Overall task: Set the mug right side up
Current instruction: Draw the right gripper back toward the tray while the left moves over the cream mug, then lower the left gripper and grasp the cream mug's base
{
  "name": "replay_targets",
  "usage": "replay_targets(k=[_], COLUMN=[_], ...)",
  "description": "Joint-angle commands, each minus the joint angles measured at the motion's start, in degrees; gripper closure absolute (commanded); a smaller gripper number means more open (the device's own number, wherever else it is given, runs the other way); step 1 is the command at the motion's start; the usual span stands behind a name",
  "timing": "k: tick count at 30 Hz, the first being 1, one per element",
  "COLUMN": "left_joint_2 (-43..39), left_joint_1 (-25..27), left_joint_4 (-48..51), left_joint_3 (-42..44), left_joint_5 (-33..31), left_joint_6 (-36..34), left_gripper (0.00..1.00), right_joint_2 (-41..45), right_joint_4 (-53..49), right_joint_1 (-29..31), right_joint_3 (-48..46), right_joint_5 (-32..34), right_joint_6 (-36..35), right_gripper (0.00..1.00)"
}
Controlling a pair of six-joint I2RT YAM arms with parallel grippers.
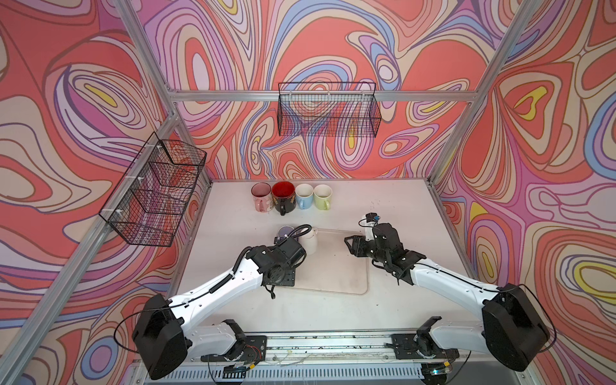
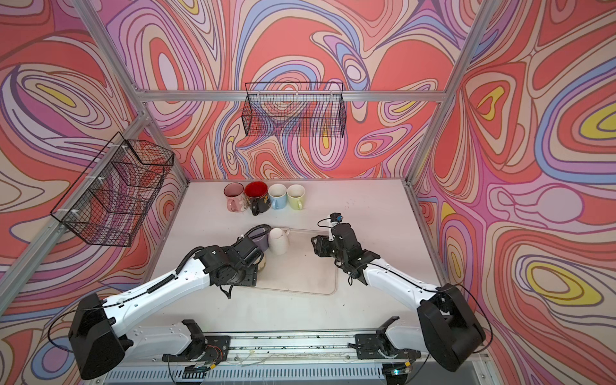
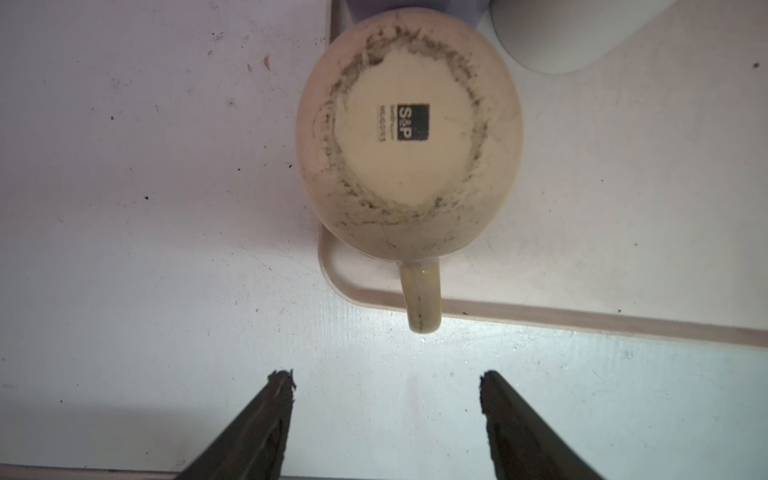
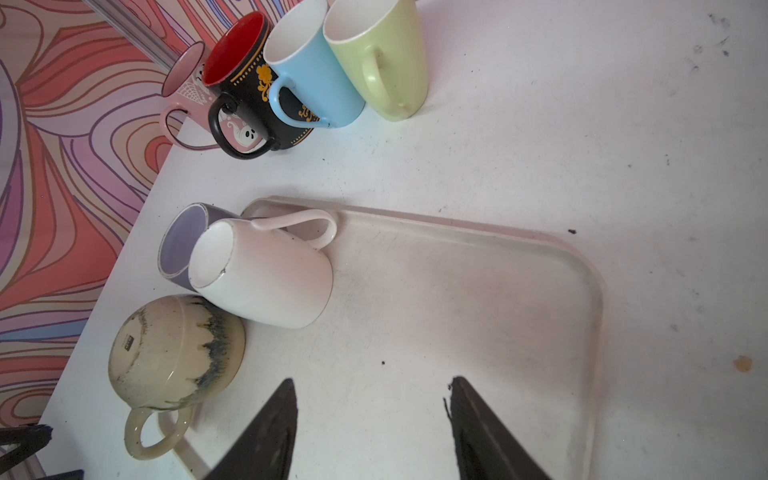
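1. Cream mug point(image 3: 409, 137): base up, maker's stamp showing, on one corner of the tray point(image 3: 582, 322). Its handle sticks out over the tray's rim.
2. My left pincer point(image 3: 386, 386): released, jaws apart, nothing between them. It hangs just off that tray corner, in line with the handle and not touching it.
3. My right pincer point(image 4: 372, 382): released and empty, above the tray's bare middle.
4. White mug point(image 4: 266, 274): mouth down on the tray, just beside the cream mug.
5. Purple mug point(image 4: 178, 241): tucked against the white mug at the tray's edge. I cannot tell whether it stands on the tray.
6. Four upright mugs in a row, well beyond the tray: pink mug point(image 4: 183, 83), black mug point(image 4: 245, 95) with a red inside, blue mug point(image 4: 320, 83), green mug point(image 4: 390, 54).
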State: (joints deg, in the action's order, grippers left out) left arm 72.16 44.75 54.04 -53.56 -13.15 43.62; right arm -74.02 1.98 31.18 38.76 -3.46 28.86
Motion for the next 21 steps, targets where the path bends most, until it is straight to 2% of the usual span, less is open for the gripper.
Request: replay_targets(k=[1,8,21], left_joint_2=[1.76,6.78,11.89], left_joint_1=[0.24,0.20,0.16], left_joint_4=[-2.16,-3.52,-4.95], left_joint_3=[-0.04,-0.62,-1.63], left_joint_5=[-1.69,-2.04,-2.47], left_joint_6=[2.44,2.70,2.09], left_gripper=[0.29,0.43,0.62], right_joint_2=[-0.93,-1.21,-2.40], right_joint_4=[0.77,0.79,0.60], right_joint_1=[0.11,0.12,0.12], right_joint_3=[-0.53,-0.51,-0.17], right_joint_5=[0.36,0.95,1.24], right_joint_6=[0.23,0.14,-0.21], right_gripper=[0.40,0.40,0.40])
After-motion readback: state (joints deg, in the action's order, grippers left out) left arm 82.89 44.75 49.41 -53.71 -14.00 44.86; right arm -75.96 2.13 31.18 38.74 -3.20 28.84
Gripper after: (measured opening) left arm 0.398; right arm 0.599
